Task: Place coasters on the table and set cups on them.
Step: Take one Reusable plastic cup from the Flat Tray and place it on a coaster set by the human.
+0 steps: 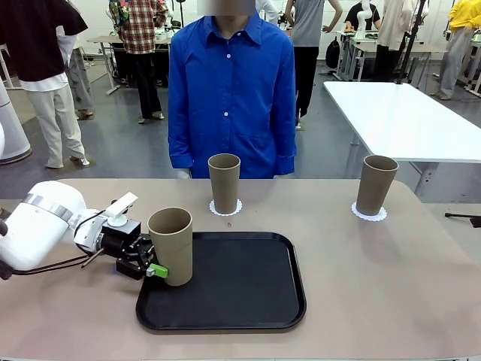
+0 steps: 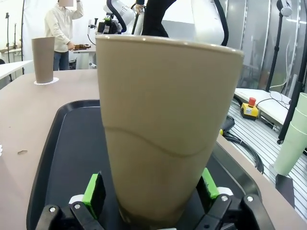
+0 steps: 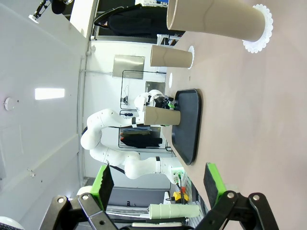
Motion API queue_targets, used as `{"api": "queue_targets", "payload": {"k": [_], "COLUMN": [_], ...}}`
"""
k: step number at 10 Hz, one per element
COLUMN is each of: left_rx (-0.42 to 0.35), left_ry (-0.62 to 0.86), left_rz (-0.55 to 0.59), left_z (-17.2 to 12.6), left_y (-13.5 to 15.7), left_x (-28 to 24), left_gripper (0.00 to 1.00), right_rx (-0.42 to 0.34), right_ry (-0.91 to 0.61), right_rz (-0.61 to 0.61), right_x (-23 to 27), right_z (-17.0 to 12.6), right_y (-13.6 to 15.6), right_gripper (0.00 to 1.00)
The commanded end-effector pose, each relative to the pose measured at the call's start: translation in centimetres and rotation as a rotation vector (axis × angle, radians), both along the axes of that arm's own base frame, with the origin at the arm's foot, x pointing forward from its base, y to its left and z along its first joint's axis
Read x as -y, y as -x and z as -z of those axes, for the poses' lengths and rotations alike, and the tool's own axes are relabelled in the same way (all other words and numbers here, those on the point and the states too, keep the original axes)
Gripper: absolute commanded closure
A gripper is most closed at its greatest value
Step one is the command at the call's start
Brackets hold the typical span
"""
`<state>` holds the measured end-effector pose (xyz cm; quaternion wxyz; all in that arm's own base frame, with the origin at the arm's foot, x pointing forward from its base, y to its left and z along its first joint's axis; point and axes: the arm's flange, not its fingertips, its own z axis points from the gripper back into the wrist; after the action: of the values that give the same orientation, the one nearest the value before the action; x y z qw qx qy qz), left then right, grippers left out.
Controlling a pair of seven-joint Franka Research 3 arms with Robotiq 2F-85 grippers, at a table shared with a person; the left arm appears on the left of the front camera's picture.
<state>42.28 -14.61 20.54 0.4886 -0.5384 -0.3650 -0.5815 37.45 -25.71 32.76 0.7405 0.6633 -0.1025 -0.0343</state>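
A khaki cup (image 1: 171, 244) stands upright on the left part of the black tray (image 1: 240, 293). My left gripper (image 1: 150, 265) reaches in from the left, jaws open around its lower half. In the left wrist view this cup (image 2: 163, 129) rises between the green pads (image 2: 93, 194), with a narrow gap at the left pad. A second cup (image 1: 224, 183) stands on a white coaster (image 1: 225, 208) at the far middle of the table (image 1: 391, 286), a third cup (image 1: 376, 184) on a coaster (image 1: 369, 213) at the far right. My right gripper (image 3: 158, 181) hangs open and empty above the table.
A person in a blue shirt (image 1: 229, 90) stands at the table's far edge, arms down. A white table (image 1: 406, 120) lies behind to the right. Beige tabletop stretches bare right of the tray. Pale green stacked cups (image 2: 295, 143) stand off the table.
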Motion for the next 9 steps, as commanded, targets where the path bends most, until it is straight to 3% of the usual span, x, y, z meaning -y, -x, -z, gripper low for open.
{"api": "queue_targets", "payload": {"k": [1, 6, 7, 8, 9], "left_rx": [0.034, 0.044, 0.052, 0.051, 0.051], "left_ry": [-0.008, -0.007, -0.007, -0.008, -0.007], "left_rz": [0.035, 0.074, 0.077, 0.084, 0.084], "left_z": [0.0, 0.4, 0.4, 0.5, 0.5], "left_y": [-0.1, 0.2, 0.1, 0.1, 0.1], "left_x": [0.8, 2.0, 2.0, 2.0, 2.1], "left_gripper": [0.00, 0.03, 0.58, 0.62, 1.00], "right_rx": [-0.009, -0.009, -0.009, -0.009, -0.009], "right_ry": [0.007, 0.007, 0.007, 0.007, 0.007], "right_rz": [-0.003, -0.003, -0.003, -0.003, -0.003], "right_x": [0.0, 0.0, 0.0, 0.0, 0.0], "right_z": [0.1, 0.1, 0.1, 0.1, 0.1], "right_y": [0.0, 0.0, 0.0, 0.0, 0.0], "right_gripper": [0.00, 0.00, 0.00, 0.00, 0.00]}}
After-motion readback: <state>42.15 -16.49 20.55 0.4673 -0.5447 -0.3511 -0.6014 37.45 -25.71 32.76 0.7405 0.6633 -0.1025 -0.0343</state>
